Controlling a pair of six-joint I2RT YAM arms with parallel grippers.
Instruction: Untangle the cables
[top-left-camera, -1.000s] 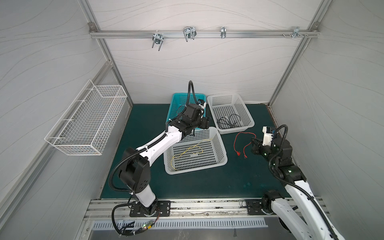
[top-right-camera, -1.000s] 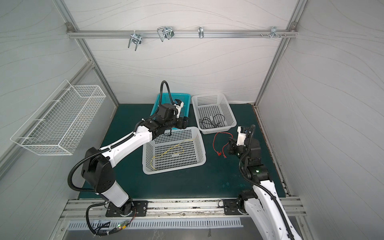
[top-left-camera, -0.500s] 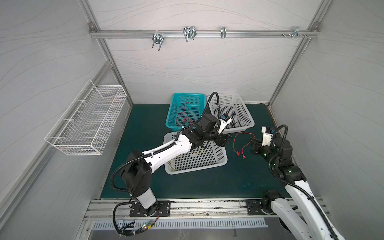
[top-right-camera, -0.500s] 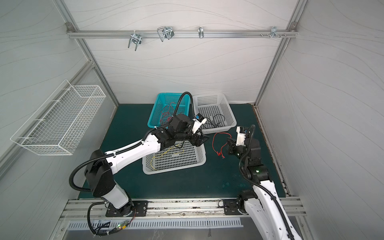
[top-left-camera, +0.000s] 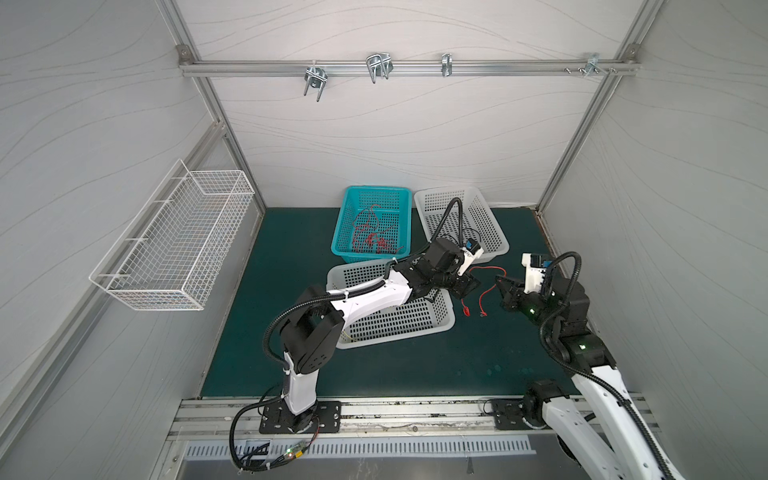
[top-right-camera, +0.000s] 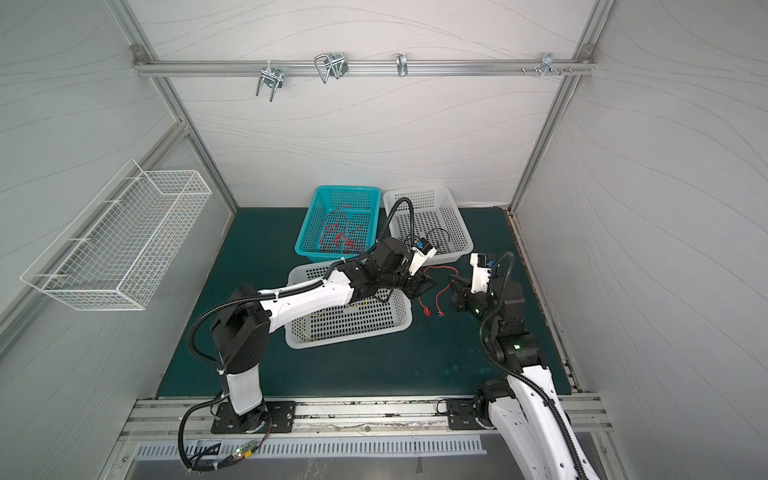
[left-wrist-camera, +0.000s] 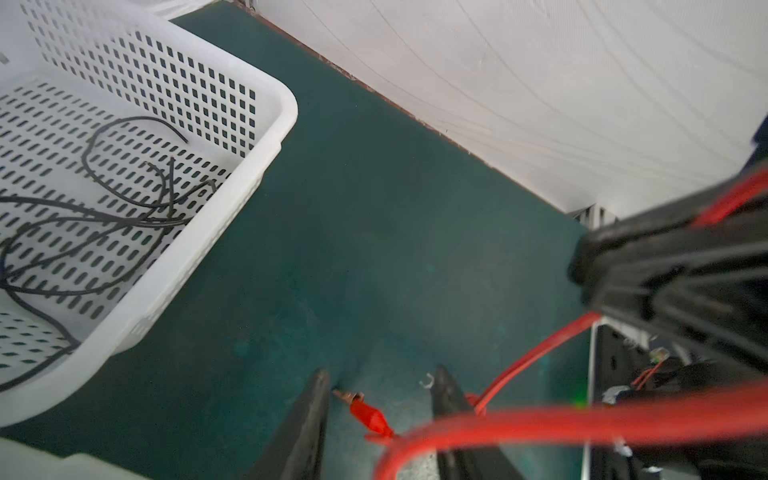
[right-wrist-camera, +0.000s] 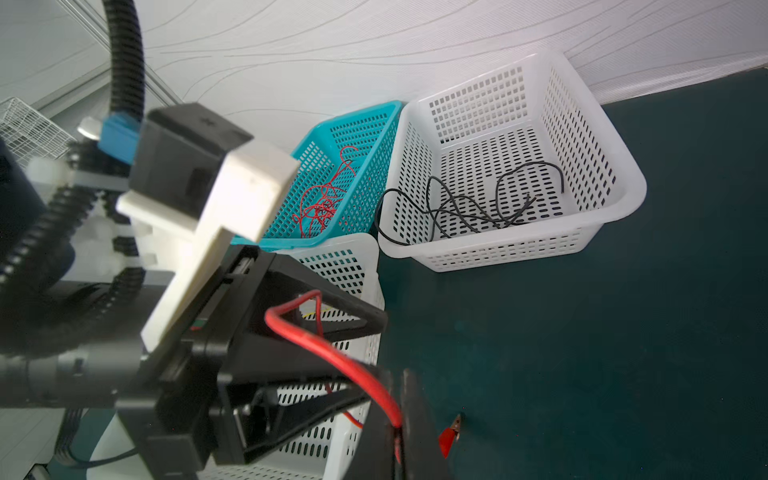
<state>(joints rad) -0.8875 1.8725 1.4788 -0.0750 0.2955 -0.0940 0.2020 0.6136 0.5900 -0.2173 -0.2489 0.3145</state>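
The right gripper (top-left-camera: 498, 283) is clamped tight on a red cable (left-wrist-camera: 540, 423), pinching it above the green mat (top-left-camera: 415, 365) just right of the front white basket (top-left-camera: 399, 338). From that pinch the cable's upper span runs roughly level and crosswise, leftward to the left gripper (left-wrist-camera: 381, 376), which faces the right one close by. The left jaws stand partly apart with mat showing between them. The cable passes right by them, but I cannot tell whether they touch it. In both top views the cable's two loose strands hang toward the front of the mat, their long axis running back to front, and a red clip (left-wrist-camera: 370, 415) at one end lies flat on the mat. A tangle of red wires (top-left-camera: 374, 239) sits in the teal basket (top-left-camera: 376, 189), black wires (right-wrist-camera: 469, 208) in the rear white basket (right-wrist-camera: 498, 249), and a yellow wire (top-right-camera: 305, 330) in the front one.
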